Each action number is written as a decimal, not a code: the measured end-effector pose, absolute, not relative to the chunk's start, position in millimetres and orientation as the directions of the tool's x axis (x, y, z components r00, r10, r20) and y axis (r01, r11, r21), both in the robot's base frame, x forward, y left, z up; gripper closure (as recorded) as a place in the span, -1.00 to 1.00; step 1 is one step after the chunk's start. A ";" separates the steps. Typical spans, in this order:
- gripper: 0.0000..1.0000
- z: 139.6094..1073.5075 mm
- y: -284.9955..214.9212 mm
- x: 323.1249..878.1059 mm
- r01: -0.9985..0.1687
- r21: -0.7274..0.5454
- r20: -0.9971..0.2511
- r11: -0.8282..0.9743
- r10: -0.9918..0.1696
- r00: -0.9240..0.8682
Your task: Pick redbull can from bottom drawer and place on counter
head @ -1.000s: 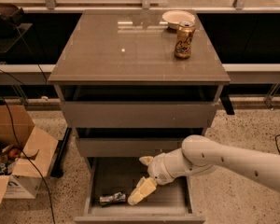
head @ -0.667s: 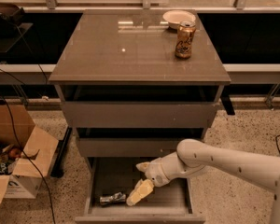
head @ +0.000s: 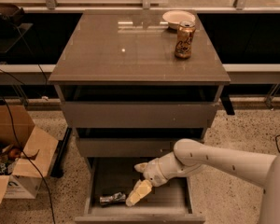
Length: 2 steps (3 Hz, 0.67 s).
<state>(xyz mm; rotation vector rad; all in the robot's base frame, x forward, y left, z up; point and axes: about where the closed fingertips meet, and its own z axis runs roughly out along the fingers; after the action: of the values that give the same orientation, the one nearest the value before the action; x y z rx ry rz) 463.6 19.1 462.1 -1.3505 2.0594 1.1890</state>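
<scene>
Jaws edged left, now apart inside bottom drawer (head: 107,178) | redbull can (head: 113,199): silvery, crumpled, lying sideways just beside lower tip

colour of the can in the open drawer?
Redbull can: silvery, dark markings, camera view; gripper beside it.

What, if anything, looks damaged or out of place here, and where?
The redbull can lies on its side in the open bottom drawer, its middle looking pinched and dented. The pincer hangs inside the drawer, close beside it.
</scene>
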 end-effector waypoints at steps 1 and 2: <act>-1.00 423.8 17.3 483.5 -0.888 0.439 -0.716 0.138 -0.543 -0.439; -1.00 397.2 19.1 497.2 -0.910 0.398 -0.755 0.120 -0.520 -0.399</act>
<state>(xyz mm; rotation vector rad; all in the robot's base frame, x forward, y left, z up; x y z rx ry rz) 497.2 19.1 397.2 -1.3813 1.9711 1.2013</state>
